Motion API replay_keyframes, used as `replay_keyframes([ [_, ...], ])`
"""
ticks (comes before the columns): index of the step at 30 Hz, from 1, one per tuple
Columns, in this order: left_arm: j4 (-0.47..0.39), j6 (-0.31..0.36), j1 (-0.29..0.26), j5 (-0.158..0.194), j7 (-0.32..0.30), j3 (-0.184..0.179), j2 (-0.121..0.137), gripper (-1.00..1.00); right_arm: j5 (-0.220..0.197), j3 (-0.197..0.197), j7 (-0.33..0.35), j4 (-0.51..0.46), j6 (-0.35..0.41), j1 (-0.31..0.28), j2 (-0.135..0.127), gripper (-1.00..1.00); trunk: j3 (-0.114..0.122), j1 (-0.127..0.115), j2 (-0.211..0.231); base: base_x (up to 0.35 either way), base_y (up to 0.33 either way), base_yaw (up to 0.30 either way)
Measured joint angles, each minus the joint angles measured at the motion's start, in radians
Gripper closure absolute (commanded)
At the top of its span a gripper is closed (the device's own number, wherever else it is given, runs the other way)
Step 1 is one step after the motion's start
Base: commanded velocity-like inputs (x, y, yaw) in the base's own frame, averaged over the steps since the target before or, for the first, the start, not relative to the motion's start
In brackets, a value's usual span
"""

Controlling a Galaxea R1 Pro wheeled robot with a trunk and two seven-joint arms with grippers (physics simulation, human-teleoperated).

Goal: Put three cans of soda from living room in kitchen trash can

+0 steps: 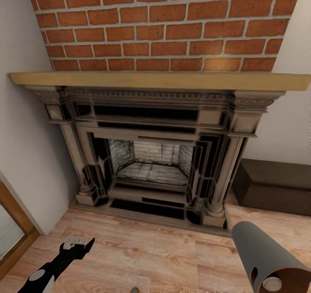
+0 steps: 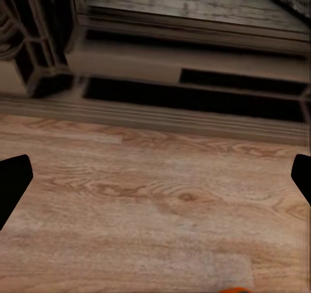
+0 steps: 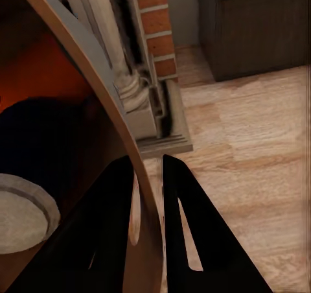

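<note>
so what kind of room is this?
Most likely a living room: a brick fireplace under a wooden mantel shelf, a light plank floor, and a low dark bench beside the hearth.

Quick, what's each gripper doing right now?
Left gripper: open, empty.
Right gripper: shut on the bin rim.

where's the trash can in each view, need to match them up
Head view: the tash can is at the lower right, lying tilted, its mouth toward the camera.
Left wrist view: not in it.
Right wrist view: its rim curves across close up, clamped by the right hand.
Shared landmark: the fireplace.
</note>
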Motion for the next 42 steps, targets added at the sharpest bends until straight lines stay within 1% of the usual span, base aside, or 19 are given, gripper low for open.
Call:
replay_keyframes([
  [8,0.0,-0.001,0.0,0.0,-0.001,0.0,0.0,-1.0,0.001,0.001,0.0,0.0,-0.001,0.0,0.0,1.0,-0.01,0.0,0.0,0.026,0.233,-0.167],
  [11,0.0,-0.001,0.0,0.0,-0.001,-0.006,-0.001,-1.0,0.0,0.0,0.0,0.0,0.0,0.0,0.0,1.0,-0.013,0.0,0.0,0.144,0.284,-0.178],
  [16,-0.001,-0.012,0.0,0.0,0.002,-0.043,0.0,-1.0,0.003,0.003,0.0,0.0,-0.003,0.0,0.001,1.0,-0.019,0.0,0.0,0.218,0.142,-0.183],
  [24,0.0,-0.019,0.0,0.0,0.005,-0.067,0.0,-1.0,0.001,-0.001,0.0,0.0,0.0,0.0,0.001,1.0,-0.027,0.0,0.0,0.182,-0.167,-0.187],
  [33,-0.001,-0.021,0.0,0.0,0.005,-0.072,0.0,-1.0,0.001,-0.001,-0.002,0.0,0.001,0.0,0.002,1.0,-0.037,0.0,0.0,0.028,-0.263,-0.19],
  [42,-0.002,-0.022,0.0,0.002,0.005,-0.071,0.0,-1.0,0.001,-0.003,-0.002,0.0,-0.001,0.0,0.002,1.0,-0.046,0.0,0.0,0.012,-0.053,-0.16],
])
